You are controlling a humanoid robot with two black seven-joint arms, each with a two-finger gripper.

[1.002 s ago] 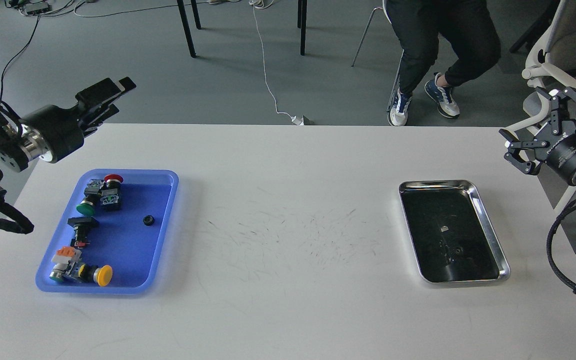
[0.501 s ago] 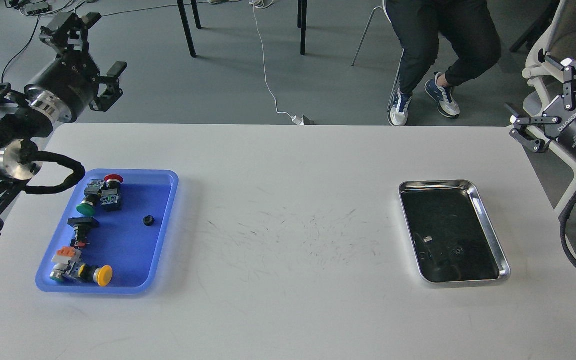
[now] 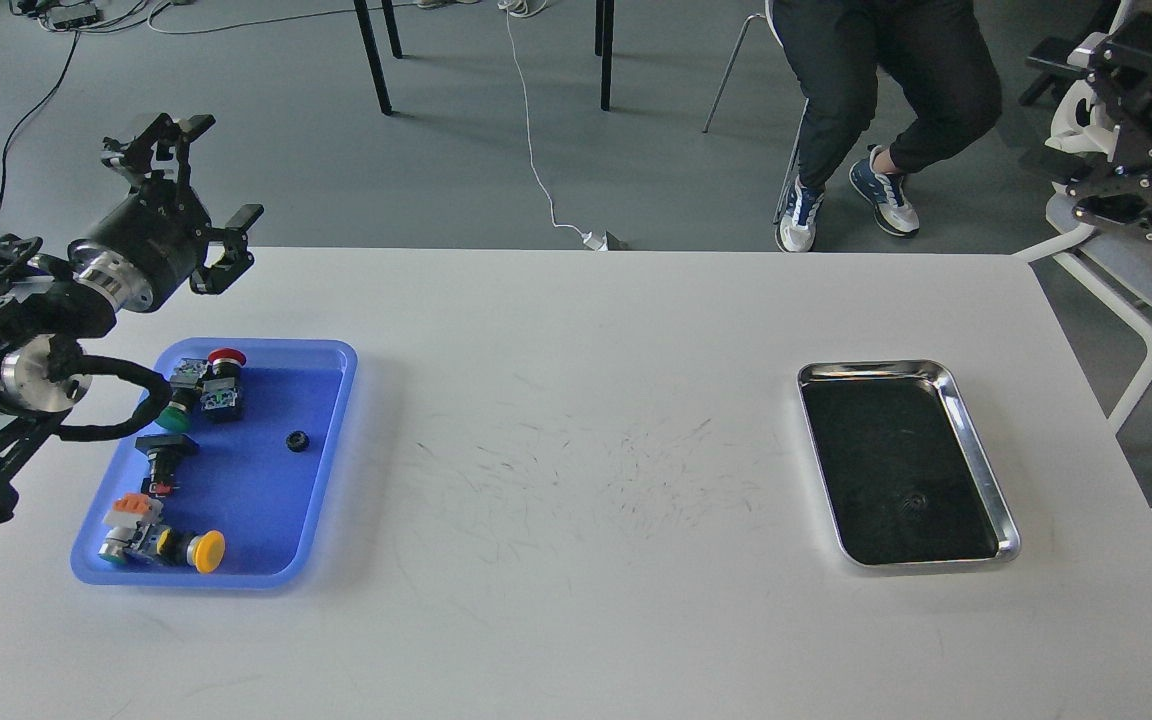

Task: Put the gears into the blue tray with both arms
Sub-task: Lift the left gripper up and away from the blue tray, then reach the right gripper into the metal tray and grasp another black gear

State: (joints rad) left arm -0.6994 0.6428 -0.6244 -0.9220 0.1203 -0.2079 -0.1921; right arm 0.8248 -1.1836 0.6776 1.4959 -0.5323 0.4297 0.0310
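The blue tray lies on the left of the white table. One small black gear rests in its open right half. A second tiny dark gear shows faintly on the dark floor of the steel tray at the right. My left gripper hangs open above the table's far left corner, behind the blue tray, with nothing between its fingers. My right gripper is high off the table's far right corner, open and holding nothing.
Push-buttons with red, green and yellow caps fill the blue tray's left half. A seated person's legs and a white chair are beyond the table's far edge.
My right gripper has risen up and away from the steel tray. My left gripper turned from its earlier pose, then shifted slightly toward the table corner. Gears unmoved.
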